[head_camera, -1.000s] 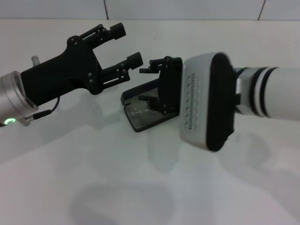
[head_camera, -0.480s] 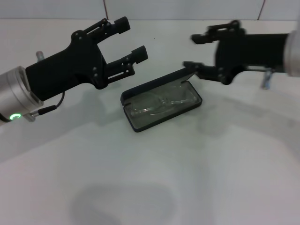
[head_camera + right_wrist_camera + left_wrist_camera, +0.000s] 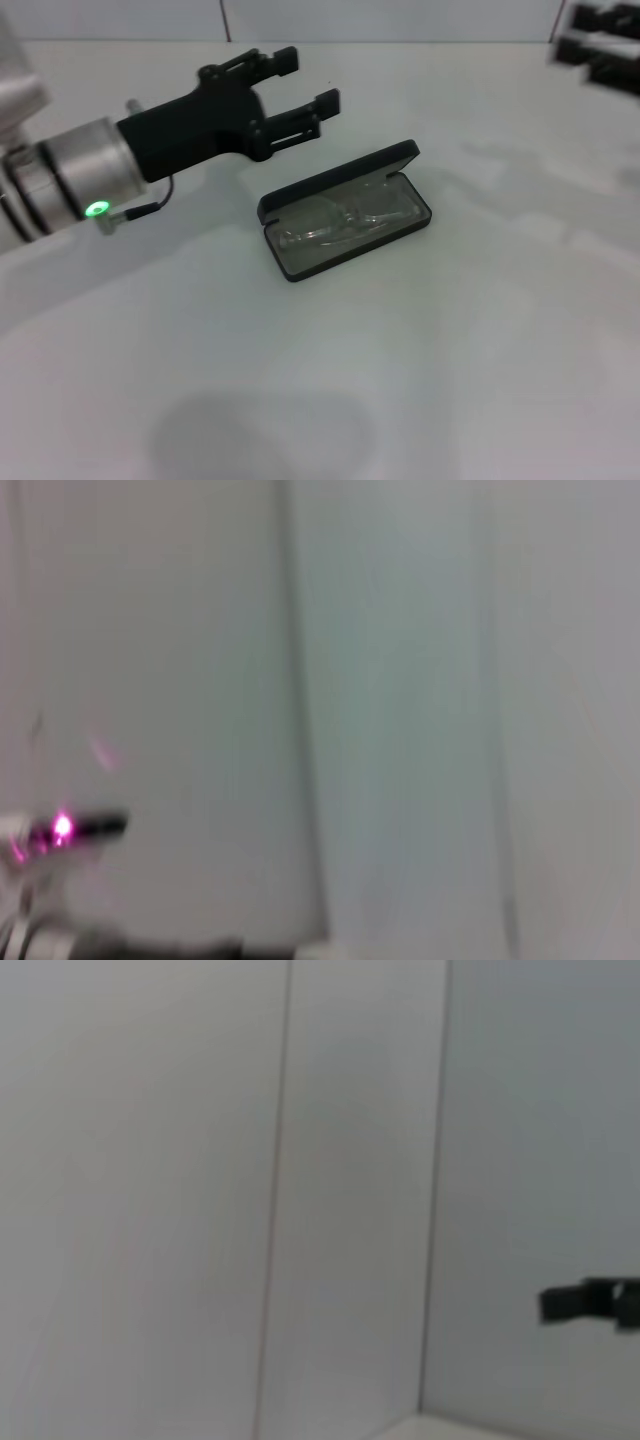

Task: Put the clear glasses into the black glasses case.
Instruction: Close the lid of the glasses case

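Note:
The black glasses case [image 3: 336, 181] lies open in the middle of the white table, its lid standing up along the far side. The clear glasses [image 3: 338, 223] lie inside it on the grey lining, lengthwise. My left gripper [image 3: 306, 82] hovers open and empty above the table, just beyond the case's left end. My right gripper [image 3: 597, 38] is far off at the top right corner, half cut by the frame edge, its two fingers apart and holding nothing. Neither gripper touches the case.
White table surface [image 3: 320, 380] all around the case. A white tiled wall [image 3: 400, 18] runs along the back. In the left wrist view only the wall and a small black fingertip [image 3: 590, 1303] show.
The right gripper has pulled away from the case to the far upper right, leaving the glasses in the case. The left gripper has shifted slightly right and farther back.

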Robot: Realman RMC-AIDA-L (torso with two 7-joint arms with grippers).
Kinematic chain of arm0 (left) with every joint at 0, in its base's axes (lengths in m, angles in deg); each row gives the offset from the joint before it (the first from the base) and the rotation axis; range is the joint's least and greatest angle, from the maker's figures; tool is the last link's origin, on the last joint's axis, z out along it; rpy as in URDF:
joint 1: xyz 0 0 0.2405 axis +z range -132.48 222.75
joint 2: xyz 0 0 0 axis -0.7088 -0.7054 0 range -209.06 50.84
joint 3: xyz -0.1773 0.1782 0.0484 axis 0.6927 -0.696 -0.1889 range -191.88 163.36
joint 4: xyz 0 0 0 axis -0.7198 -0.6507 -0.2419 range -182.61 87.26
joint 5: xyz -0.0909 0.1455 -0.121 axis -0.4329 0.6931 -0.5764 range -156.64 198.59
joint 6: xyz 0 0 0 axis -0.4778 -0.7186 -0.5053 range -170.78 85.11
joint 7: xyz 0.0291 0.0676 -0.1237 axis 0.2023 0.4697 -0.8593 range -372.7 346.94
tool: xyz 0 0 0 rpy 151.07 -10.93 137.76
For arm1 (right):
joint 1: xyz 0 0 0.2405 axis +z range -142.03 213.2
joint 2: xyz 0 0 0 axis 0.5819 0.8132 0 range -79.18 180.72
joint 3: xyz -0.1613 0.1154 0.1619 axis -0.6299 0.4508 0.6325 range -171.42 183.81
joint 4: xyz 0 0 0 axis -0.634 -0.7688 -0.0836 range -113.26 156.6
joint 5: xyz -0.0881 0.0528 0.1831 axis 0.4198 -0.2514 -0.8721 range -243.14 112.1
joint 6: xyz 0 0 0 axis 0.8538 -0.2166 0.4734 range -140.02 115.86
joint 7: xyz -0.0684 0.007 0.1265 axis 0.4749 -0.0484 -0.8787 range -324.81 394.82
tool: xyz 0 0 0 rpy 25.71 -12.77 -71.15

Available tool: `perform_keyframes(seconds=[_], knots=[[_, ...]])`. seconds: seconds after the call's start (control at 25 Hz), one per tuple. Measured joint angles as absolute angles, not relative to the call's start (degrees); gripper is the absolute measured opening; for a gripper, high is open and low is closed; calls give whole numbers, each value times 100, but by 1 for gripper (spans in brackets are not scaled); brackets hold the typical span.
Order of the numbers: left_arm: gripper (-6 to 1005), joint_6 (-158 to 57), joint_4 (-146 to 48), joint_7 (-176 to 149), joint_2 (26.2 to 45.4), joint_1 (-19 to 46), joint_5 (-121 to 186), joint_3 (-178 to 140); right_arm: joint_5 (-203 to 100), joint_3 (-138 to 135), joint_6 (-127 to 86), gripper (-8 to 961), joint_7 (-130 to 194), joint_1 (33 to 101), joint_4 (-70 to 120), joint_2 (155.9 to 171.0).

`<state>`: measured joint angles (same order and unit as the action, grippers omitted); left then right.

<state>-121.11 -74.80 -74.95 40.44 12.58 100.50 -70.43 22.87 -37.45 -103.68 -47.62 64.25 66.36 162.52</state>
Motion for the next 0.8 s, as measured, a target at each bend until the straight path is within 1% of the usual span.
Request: perform_keyframes(seconds=[0.08,0.12,0.16,0.32,0.4,0.8], knots=[[785,-11612,-7426,-7876,4049,1048,10182,-7050,2286,-3375,-10305,525,-4620,6496,6081,16133],[785,-11420,-7400,-8026,4049,964,10223,-7054,2274,-3222,-10171,525,-4545,6488,5889,16109],[785,-11085,-7346,-8254,4050,833,10327,-7058,2265,-3148,-10071,525,-4489,6454,5842,16114],[785,-10271,-7218,-8829,4052,423,10935,-7123,2251,-3059,-9894,526,-4252,6275,5853,16212],[785,-10045,-7183,-9071,4055,287,11184,-7287,2268,-3058,-9879,527,-4198,6253,5844,16229],[785,-9411,-7172,-9460,4066,194,11267,-8210,2276,-3103,-9880,537,-4105,6220,5758,16244]])
